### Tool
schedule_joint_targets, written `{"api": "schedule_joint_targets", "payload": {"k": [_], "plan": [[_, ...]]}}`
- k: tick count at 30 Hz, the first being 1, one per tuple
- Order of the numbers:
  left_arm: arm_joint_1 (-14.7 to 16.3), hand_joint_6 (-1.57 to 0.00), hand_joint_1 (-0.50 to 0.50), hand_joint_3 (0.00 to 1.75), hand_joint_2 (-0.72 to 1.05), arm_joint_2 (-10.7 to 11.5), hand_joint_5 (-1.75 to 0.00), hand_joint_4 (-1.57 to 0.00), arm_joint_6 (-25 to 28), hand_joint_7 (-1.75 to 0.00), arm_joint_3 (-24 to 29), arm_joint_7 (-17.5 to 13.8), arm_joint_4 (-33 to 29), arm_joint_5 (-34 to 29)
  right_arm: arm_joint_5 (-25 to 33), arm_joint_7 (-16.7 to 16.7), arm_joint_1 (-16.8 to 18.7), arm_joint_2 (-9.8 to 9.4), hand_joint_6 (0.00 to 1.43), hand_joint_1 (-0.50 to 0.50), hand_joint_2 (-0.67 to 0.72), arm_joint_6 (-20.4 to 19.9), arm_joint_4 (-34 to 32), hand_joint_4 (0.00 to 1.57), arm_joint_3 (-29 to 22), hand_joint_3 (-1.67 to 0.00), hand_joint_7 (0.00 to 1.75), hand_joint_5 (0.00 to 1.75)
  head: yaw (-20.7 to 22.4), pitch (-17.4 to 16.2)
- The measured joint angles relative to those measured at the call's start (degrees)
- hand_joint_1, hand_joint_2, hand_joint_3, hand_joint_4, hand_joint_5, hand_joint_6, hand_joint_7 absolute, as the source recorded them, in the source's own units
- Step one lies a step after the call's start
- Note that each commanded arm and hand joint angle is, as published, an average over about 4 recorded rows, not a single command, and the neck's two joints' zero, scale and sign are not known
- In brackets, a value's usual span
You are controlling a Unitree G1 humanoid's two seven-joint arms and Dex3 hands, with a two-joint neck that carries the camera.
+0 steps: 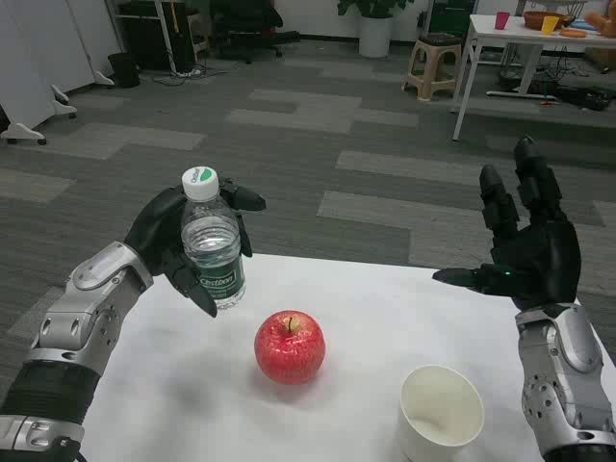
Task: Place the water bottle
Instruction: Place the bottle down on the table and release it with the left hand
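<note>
Head view: water bottle (213, 241) is being gripped upright by the left hand (183, 241), lifted near the table (135, 385) far-left edge.
Right hand (525, 241): being held spread, empty.
Progress: placing isn't done yet, looks like.

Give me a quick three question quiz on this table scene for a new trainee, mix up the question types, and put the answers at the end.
1. True or false: the left hand grips the water bottle upright, cap on.
2. Multiple choice: what lies nearest the bottle on the white table? A) the red apple B) the white cup C) a blue plate
3. Fill in: the right hand is held up over the table's right side, fingers spread, holding ____.

Key: 1 true; 2 A; 3 nothing.
</note>
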Motion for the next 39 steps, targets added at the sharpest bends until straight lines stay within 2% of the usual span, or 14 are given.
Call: {"api": "schedule_joint_targets", "payload": {"k": [4, 9, 13, 23, 25, 29, 39], "plan": [[0.3, -1.28, -0.3, 0.09, -0.19, 0.2, -1.75, -1.57, 0.4, -0.63, -1.5, -0.9, -1.2, 2.5, -0.2, 0.1, 1.2, 0.09, 0.0, -0.46, -0.22, -0.6, -0.6, 0.0, 1.5, 0.0, 0.0, 0.0, -0.9, -0.9], [0.3, -1.28, -0.31, 0.04, -0.19, 0.2, -1.75, -1.57, 0.5, -0.63, -1.9, -1.2, -1.1, 4.0, -0.3, 0.1, 1.4, 0.18, 0.0, -0.46, -0.22, -0.6, -0.7, 0.0, 1.8, 0.0, 0.0, 0.0, -1.1, -0.9], [0.3, -1.28, -0.3, 0.09, -0.19, 0.2, -1.75, -1.57, 0.5, -0.63, -2.1, -1.5, -0.6, 4.0, -0.4, 0.1, 1.4, 0.18, 0.0, -0.46, -0.22, -0.6, -0.7, 0.0, 1.8, 0.0, 0.0, 0.0, -1.3, -0.8], [-0.3, -1.28, -0.3, 0.04, -0.19, 0.2, -1.75, -1.57, 0.1, -0.63, -2.6, -1.9, 2.2, 4.0, -0.4, 0.0, 1.4, 0.18, 0.0, -0.46, -0.22, -0.7, -0.3, 0.0, 1.8, 0.0, 0.0, 0.0, -1.1, -0.7], [-0.4, -1.28, -0.3, 0.09, -0.19, 0.2, -1.75, -1.57, -0.4, -0.63, -2.6, -1.9, 3.2, 4.0, -0.4, 0.0, 1.4, 0.18, 0.0, -0.46, -0.22, -0.7, -0.1, 0.0, 1.8, 0.0, 0.0, 0.0, -0.9, -0.8], [-0.6, -1.28, -0.3, 0.02, -0.19, -0.1, -1.75, -1.57, -3.8, -0.63, -2.5, -1.9, 6.2, 3.8, -0.5, 0.0, 1.3, 0.17, 0.0, -0.46, -0.22, -0.7, 0.2, 0.0, 1.8, 0.0, 0.0, 0.0, -0.7, -0.8], [-0.6, -1.31, -0.3, 0.0, -0.19, -1.4, -1.75, -1.57, -13.1, -0.63, -2.4, -1.9, 18.1, 3.4, -1.1, -0.2, 0.5, 0.19, 0.0, -0.46, -0.22, -0.7, 1.0, 0.0, 2.0, 0.0, 0.0, 0.0, -0.3, -1.6]]}}
